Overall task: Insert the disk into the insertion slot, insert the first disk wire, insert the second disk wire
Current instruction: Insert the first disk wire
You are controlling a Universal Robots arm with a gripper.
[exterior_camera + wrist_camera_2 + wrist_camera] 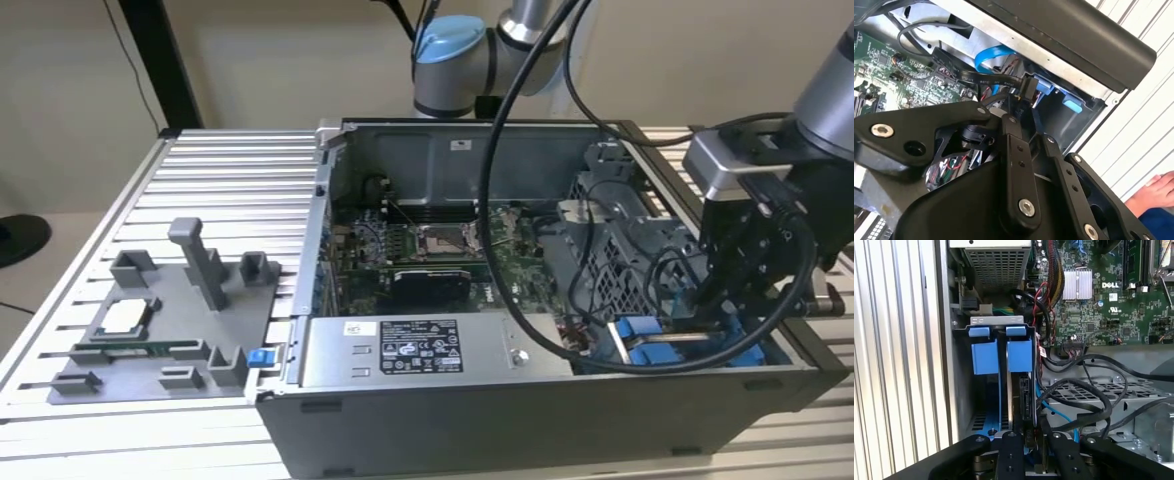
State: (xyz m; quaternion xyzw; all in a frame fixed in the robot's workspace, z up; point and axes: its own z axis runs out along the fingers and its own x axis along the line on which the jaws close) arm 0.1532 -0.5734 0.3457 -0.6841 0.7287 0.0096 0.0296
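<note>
A robotics lab: slotted aluminium bench [227, 170], open computer case [534, 420] (lid off), grey fixture tray [174, 325].

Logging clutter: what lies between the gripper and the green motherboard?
In the first wrist view, black cables loop over perforated grey metal between gripper and motherboard.

Beige wall [267, 60] behind slatted aluminium table [214, 180]

An open computer case [534, 425] lies on a slatted worktop [227, 190], showing a green motherboard [441, 240] and a grey box [334, 355] with a white sticker. A grey pegged tray [127, 372] sits to the exterior view's left. A person's fingers [1154, 190] show in the second wrist view.
</note>
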